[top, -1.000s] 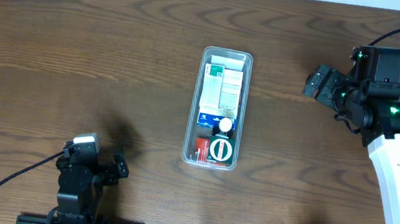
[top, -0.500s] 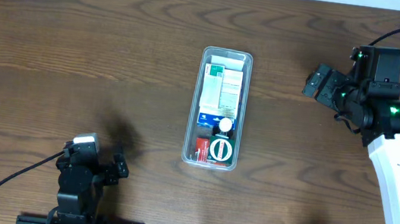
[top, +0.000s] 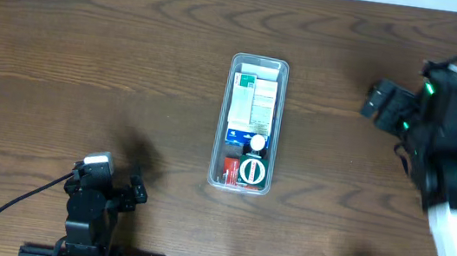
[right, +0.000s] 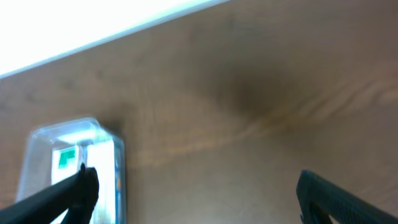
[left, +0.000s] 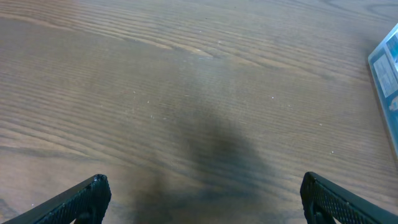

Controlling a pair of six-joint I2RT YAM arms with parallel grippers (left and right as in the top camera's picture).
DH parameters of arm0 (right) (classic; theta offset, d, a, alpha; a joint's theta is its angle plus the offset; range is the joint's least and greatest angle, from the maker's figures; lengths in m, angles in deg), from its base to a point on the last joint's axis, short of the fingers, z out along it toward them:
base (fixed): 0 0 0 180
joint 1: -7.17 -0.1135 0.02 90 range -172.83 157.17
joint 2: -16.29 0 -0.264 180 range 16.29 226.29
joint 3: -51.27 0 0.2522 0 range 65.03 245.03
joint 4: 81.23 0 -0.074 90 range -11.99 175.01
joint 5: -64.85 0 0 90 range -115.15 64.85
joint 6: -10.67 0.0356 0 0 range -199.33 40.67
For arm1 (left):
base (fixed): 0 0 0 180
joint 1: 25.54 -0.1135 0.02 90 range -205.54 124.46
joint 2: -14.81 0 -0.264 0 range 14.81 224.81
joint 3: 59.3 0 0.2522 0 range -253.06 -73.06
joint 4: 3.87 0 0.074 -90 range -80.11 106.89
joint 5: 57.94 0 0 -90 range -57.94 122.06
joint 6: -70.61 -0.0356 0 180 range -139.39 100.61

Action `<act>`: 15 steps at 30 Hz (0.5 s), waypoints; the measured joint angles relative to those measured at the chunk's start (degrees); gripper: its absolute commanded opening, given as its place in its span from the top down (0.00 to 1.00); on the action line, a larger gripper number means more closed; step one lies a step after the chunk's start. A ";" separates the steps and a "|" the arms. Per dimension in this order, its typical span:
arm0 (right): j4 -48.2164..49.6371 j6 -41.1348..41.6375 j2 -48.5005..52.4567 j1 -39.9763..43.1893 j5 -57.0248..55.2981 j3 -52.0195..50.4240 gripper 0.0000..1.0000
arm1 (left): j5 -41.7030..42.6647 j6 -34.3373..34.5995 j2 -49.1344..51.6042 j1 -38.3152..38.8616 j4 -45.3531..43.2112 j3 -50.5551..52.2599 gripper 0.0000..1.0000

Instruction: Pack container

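Both grippers are gaping wide;
right gripper [top: 379,102] is hovering right of the one container [top: 260,59]; left gripper [top: 137,187] is resting below-left of it.

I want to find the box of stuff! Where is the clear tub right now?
In the overhead view the container sits in the middle of the table, with the right gripper off to its right, not touching it.

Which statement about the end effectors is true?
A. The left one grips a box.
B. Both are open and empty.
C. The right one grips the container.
B: the wrist views show the left end effector and the right end effector with jaws wide apart and nothing held, and the container stands apart from both.
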 measured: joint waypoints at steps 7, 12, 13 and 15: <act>11.21 -6.47 -20.52 0.00 -2.32 -18.40 0.01 | 0.04 0.00 0.00 0.00 0.00 0.00 0.02; 17.94 -7.98 -33.05 0.00 -2.93 -35.06 0.01 | 0.04 0.00 0.00 0.00 0.00 0.00 0.02; 18.45 -8.17 -34.93 0.00 -2.95 -37.46 0.01 | 0.02 0.00 0.00 0.00 0.00 0.00 0.02; 20.06 -8.44 -40.28 0.00 -2.91 -42.71 0.01 | 0.02 0.00 0.00 0.00 -0.02 0.00 0.02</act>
